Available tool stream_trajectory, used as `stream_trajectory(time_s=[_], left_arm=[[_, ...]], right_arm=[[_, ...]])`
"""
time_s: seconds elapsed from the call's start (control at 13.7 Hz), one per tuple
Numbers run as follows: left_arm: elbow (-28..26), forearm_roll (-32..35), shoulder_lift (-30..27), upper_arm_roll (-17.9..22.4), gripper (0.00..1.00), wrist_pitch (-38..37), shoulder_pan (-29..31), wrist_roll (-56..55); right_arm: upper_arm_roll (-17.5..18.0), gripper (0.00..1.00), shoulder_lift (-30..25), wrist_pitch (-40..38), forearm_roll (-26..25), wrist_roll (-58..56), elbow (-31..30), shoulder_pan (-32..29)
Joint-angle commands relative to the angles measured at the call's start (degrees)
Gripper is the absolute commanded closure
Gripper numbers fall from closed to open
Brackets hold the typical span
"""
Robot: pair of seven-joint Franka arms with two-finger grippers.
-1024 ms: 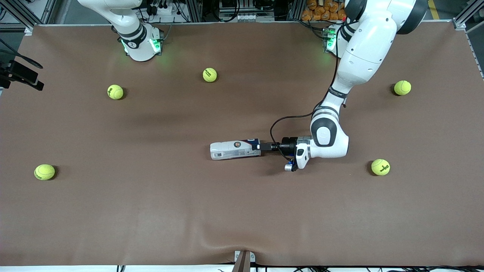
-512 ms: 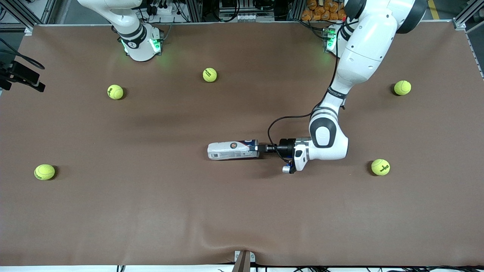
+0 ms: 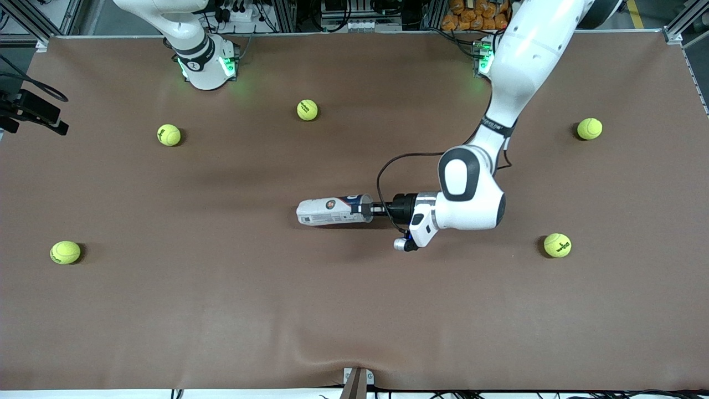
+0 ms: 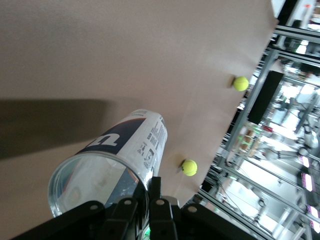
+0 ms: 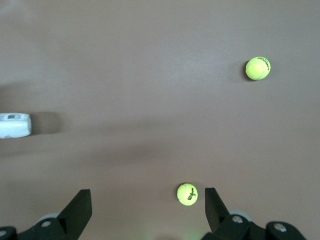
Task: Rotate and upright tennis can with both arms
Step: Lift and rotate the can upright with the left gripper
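While the right arm waits by its base, the left arm (image 3: pixel 471 188) reaches low over the middle of the brown surface (image 3: pixel 354 310), its tool (image 3: pixel 370 209) clamped on the open end of the tennis can (image 3: pixel 331 210). Held up at a tilt, the can points its closed end toward the right arm's end of the surface and casts a shadow along the side nearer the front camera; it does not touch the surface. From the left wrist view the clear rim of the can (image 4: pixel 107 170) fills the foreground, with the black fingers (image 4: pixel 156 207) pinching its wall, one inside the mouth and one outside, and the navy and white label running away along the tube.

Up at the right arm's end, the right tool (image 5: pixel 148 206) hangs over bare cloth with its fingers spread wide, gripping nothing; one tennis ball (image 5: pixel 187 194) lies between them on the surface below, and the can's closed end (image 5: pixel 14 125) shows at the edge of that view.

Five tennis balls are scattered well apart from the can: three toward the right arm's end (image 3: pixel 65 252) (image 3: pixel 169 134) (image 3: pixel 307 110), two toward the left arm's end (image 3: pixel 589 128) (image 3: pixel 557 245).
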Motion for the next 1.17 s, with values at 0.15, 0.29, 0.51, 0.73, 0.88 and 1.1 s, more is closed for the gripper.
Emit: stream_trajectory(time_s=[0.15,0.29,0.51,0.73,0.88,1.1], left_arm=[[6.92,23.87,-5.96,0.23,1.00,-0.09,-4.17,-29.78],[11.17,36.89,-6.05,-0.04,1.00,-4.20,-7.32,-44.75],[14.52,47.10,-7.19,0.14,1.00,-10.97,-10.67,-53.06],[14.61,61.42,-7.55,0.84,1.00,-17.48,-16.02,-61.57],[14.70,69.61,-6.85,0.84,1.00,-22.92,-18.93,-64.94],[16.97,70.35,-6.15,1.46,1.00,-24.00,-20.52,-65.99]], right_arm=[[-0.28,0.00,0.46,0.03,0.82,0.95,0.99,0.17],[-0.28,0.00,0.46,-0.14,0.82,0.95,0.99,0.25],[-0.28,0.00,0.29,-0.14,0.91,0.95,1.07,0.34],[-0.28,0.00,0.28,-0.23,0.82,0.95,1.07,0.26],[-0.19,0.00,0.20,-0.58,0.91,1.04,1.07,0.52],[-0.11,0.00,0.20,-0.67,0.91,1.13,1.07,1.13]])
